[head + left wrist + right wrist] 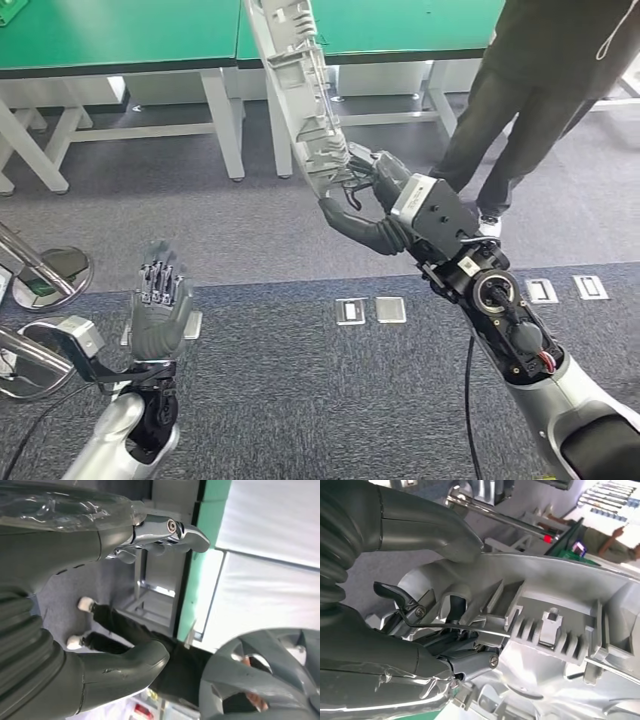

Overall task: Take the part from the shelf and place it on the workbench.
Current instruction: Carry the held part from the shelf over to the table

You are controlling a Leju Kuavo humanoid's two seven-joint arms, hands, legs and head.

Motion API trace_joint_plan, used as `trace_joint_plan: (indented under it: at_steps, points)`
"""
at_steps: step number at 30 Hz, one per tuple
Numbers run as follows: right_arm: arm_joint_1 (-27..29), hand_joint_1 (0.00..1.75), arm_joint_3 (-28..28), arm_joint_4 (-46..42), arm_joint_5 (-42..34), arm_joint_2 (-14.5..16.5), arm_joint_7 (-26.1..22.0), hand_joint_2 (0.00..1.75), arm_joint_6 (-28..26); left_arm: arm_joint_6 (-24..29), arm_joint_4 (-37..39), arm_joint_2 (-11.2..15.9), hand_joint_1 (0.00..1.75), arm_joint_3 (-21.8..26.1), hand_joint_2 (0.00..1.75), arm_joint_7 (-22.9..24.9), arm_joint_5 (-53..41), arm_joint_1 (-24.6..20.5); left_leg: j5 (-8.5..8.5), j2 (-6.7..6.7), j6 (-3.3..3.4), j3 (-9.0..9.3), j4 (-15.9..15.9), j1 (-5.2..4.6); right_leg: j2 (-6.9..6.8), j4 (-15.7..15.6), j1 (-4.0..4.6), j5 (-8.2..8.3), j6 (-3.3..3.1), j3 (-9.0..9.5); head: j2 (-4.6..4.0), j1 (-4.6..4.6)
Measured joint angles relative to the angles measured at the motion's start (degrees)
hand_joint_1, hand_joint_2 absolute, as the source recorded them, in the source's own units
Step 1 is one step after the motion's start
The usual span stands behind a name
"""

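Observation:
A long grey ribbed plastic part [306, 95] rises from my right hand [370, 200] up past the edge of the green workbench [136, 35]. My right hand grips its lower end, thumb under and fingers over. In the right wrist view the part [554, 625] sits close against the thumb [429, 522] and fingers [471, 662]. My left hand [158, 310] is raised at the lower left, fingers pointing up and close together, holding nothing. The left wrist view shows its thumb [124, 667] apart from the fingers [170, 530].
A person in dark clothes [528, 90] stands at the upper right beside the workbench. White table legs [223, 125] stand on the grey carpet. Metal floor sockets [370, 310] lie ahead. A chrome frame and round base [45, 275] are at the left. A grey wheel cover [264, 675] shows in the left wrist view.

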Motion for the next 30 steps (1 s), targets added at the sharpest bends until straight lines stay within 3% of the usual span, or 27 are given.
trace_joint_plan:
  at_steps: [1, 2, 4, 5, 6, 8, 10, 13, 14, 15, 17, 19, 20, 21, 22, 24, 26, 28, 30]
  points:
    - [-0.01, 1.75, 0.01, 0.02, -0.01, 0.01, -0.04, 1.75, 0.05, 0.05, 0.00, -0.06, 0.00, 0.00, 1.75, -0.03, 0.01, 0.00, 0.12, 0.70, 0.16, 0.20, -0.33, 0.04, -2.16, 3.14, 0.03, -1.76, 0.12, -1.39, 0.00, 0.19]
    - [-0.06, 1.75, 0.03, 0.06, -0.01, 0.01, -0.09, 1.75, 0.09, 0.11, 0.00, -0.07, 0.00, 0.00, 1.75, -0.05, 0.03, 0.06, 0.13, 1.34, 0.26, 0.27, -0.42, 0.02, -3.49, 7.04, -0.04, -3.72, 0.34, -3.17, 0.00, 0.40]
    - [-0.05, 1.75, 0.06, 0.17, -0.06, 0.02, -0.15, 1.75, 0.14, 0.31, 0.01, -0.03, 0.00, 0.00, 1.75, -0.04, 0.09, 0.31, 0.06, 2.72, 0.27, 0.25, -0.38, 0.03, -4.26, 13.24, -0.45, -5.97, 0.78, -5.92, 0.00, 0.62]
    - [-0.05, 1.75, 0.05, 0.26, -0.09, 0.02, -0.15, 1.75, 0.15, 0.41, 0.02, -0.04, 0.00, 0.00, 1.75, -0.04, 0.12, 0.43, -0.01, 3.41, 0.17, 0.25, -0.31, 0.05, -4.45, 13.50, -0.68, -5.59, 0.99, -5.88, 0.00, 0.79]
    - [-0.05, 1.75, 0.05, 0.32, -0.13, 0.02, -0.14, 1.75, 0.15, 0.50, 0.02, -0.06, 0.00, 0.00, 1.75, -0.03, 0.14, 0.50, -0.14, 4.05, 0.00, 0.25, -0.17, 0.09, -4.83, 11.35, -0.87, -4.24, 1.19, -4.59, 0.00, 0.94]
    - [-0.08, 1.75, 0.07, 0.39, -0.17, 0.02, -0.14, 1.75, 0.16, 0.65, 0.01, -0.06, 0.00, 0.00, 1.75, 0.05, 0.17, 0.52, -0.64, 5.20, -0.59, 0.22, 0.42, 0.06, -7.14, 3.30, -0.86, -0.97, 1.56, -0.03, 0.00, 1.22]
    - [-0.08, 1.75, 0.09, 0.40, -0.19, 0.02, -0.20, 1.75, 0.15, 0.76, 0.00, -0.01, 0.00, -0.01, 1.75, 0.19, 0.19, 0.55, -1.16, 6.16, -1.23, 0.12, 1.19, -0.22, -8.59, -1.65, -0.57, 0.27, 1.22, 2.56, 0.00, 1.21]
    - [-0.07, 1.75, 0.05, 0.39, -0.19, 0.02, -0.24, 1.75, 0.16, 0.81, 0.00, 0.03, 0.00, -0.02, 1.75, 0.29, 0.20, 0.64, -1.61, 7.39, -1.98, 0.25, 1.53, -0.21, -6.85, -2.13, -0.33, 0.26, 0.08, 2.51, 0.00, 0.61]
    - [-0.11, 1.75, 0.03, 0.38, -0.19, 0.02, -0.24, 1.75, 0.19, 0.80, 0.00, 0.03, 0.00, -0.02, 1.75, 0.29, 0.20, 0.65, -2.22, 6.70, -2.25, 0.09, 2.17, -0.01, -6.20, -2.17, -0.38, 0.36, -0.24, 2.51, 0.00, 0.47]
    - [-0.15, 1.75, 0.03, 0.38, -0.19, 0.02, -0.25, 1.75, 0.20, 0.80, 0.00, 0.03, 0.00, -0.02, 1.75, 0.29, 0.20, 0.66, -3.49, 5.39, -2.49, -0.63, 4.05, 0.18, -5.58, -2.23, -0.47, 0.49, -0.56, 2.52, 0.00, 0.32]
    - [-0.20, 1.75, 0.06, 0.38, -0.19, 0.02, -0.26, 1.75, 0.20, 0.79, 0.00, 0.08, 0.00, -0.02, 1.75, 0.28, 0.20, 0.85, -7.38, 2.26, -2.74, -4.05, 11.60, 0.36, -4.29, -2.26, -0.49, 0.65, -1.04, 2.44, 0.00, -0.09]
    - [-0.20, 1.75, 0.14, 0.38, -0.19, 0.02, -0.27, 1.75, 0.21, 0.79, 0.00, 0.21, 0.00, -0.02, 1.75, 0.28, 0.21, 1.19, -9.94, 1.28, -2.66, -7.92, 19.07, 0.32, -2.74, -2.26, -0.29, 0.72, -1.27, 2.33, 0.00, -0.34]
    - [-0.19, 1.75, 0.16, 0.38, -0.19, 0.02, -0.27, 1.75, 0.22, 0.79, 0.00, 0.27, 0.00, -0.02, 1.75, 0.28, 0.22, 1.31, -9.64, 1.17, -2.46, -8.64, 19.99, 0.29, -1.92, -2.26, -0.17, 0.76, -1.31, 2.31, 0.00, -0.38]
    - [-0.20, 1.75, 0.18, 0.38, -0.19, 0.02, -0.25, 1.75, 0.23, 0.79, 0.00, 0.31, 0.00, -0.02, 1.75, 0.28, 0.22, 1.35, -8.18, 0.98, -2.16, -8.15, 18.37, 0.26, -1.09, -2.26, -0.09, 0.79, -1.35, 2.31, 0.00, -0.40]
    - [-0.20, 1.75, 0.19, 0.38, -0.19, 0.02, -0.24, 1.75, 0.23, 0.79, 0.00, 0.32, 0.00, -0.02, 1.75, 0.28, 0.22, 1.33, -5.93, 0.44, -1.77, -6.56, 14.58, 0.21, -0.25, -2.26, -0.06, 0.84, -1.34, 2.33, 0.00, -0.41]
    - [-0.25, 1.75, 0.20, 0.38, -0.19, 0.02, -0.24, 1.75, 0.23, 0.79, 0.00, 0.38, 0.00, -0.02, 1.75, 0.28, 0.20, 1.21, -2.14, -2.03, -1.11, -2.77, 5.97, 0.17, 1.29, -2.24, -0.11, 0.97, -1.19, 2.21, 0.00, -0.39]
    - [-0.31, 1.75, 0.19, 0.38, -0.19, 0.02, -0.24, 1.75, 0.23, 0.82, 0.00, 0.48, 0.00, -0.01, 1.75, 0.31, 0.18, 1.17, -1.07, -3.22, -0.89, -1.06, 2.23, -0.03, 2.60, -2.28, -0.37, 1.16, -0.68, 1.90, 0.00, -0.42]
    - [-0.32, 1.75, 0.15, 0.38, -0.19, 0.01, -0.15, 1.75, 0.31, 0.87, -0.04, 0.48, 0.00, -0.01, 1.75, 0.37, 0.15, 1.13, -0.83, -1.85, -0.61, -0.72, 1.65, -0.14, 3.79, -2.56, -0.63, 1.44, 0.06, 1.64, 0.00, -0.45]
    - [-0.33, 1.75, 0.02, 0.38, -0.19, 0.01, 0.00, 1.75, 0.44, 0.91, -0.11, 0.32, 0.00, -0.02, 1.75, 0.49, 0.08, 1.01, -0.31, -0.37, -0.03, -0.16, 0.50, 0.00, 1.78, -1.29, -0.29, 0.44, 0.56, 0.86, 0.00, -0.19]
